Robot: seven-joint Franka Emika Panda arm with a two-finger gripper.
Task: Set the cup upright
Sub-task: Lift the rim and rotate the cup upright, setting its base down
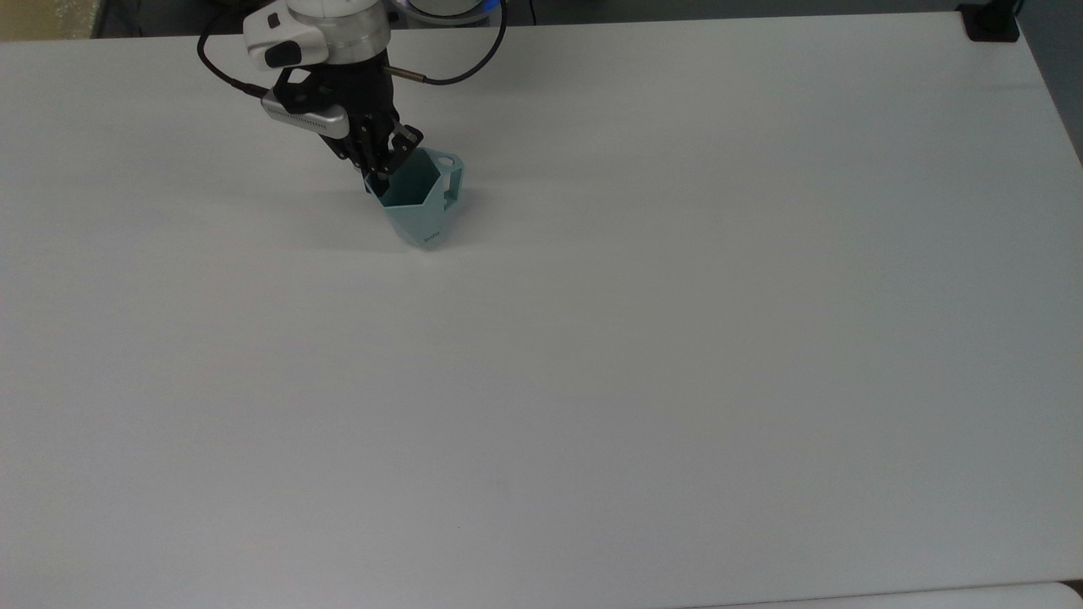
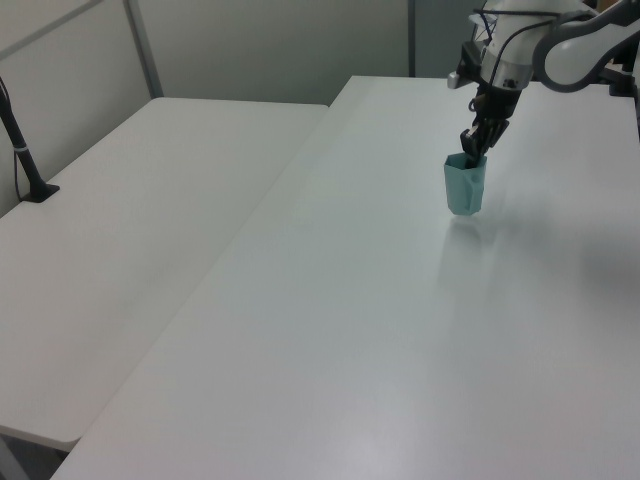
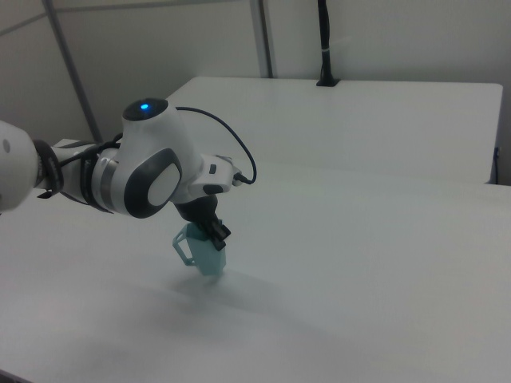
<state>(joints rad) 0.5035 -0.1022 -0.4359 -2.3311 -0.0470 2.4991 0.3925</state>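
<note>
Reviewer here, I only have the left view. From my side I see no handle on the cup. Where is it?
Observer: The cup has its handle on the top view's right, away from the gripper.
Reviewer: Where does the gripper hold it?
Observer: On the rim, at the top view's left, one finger inside the mouth.
Reviewer: Is the mouth facing up?
Observer: Yes, the top view looks into the open mouth, narrow base toward the table.
</note>
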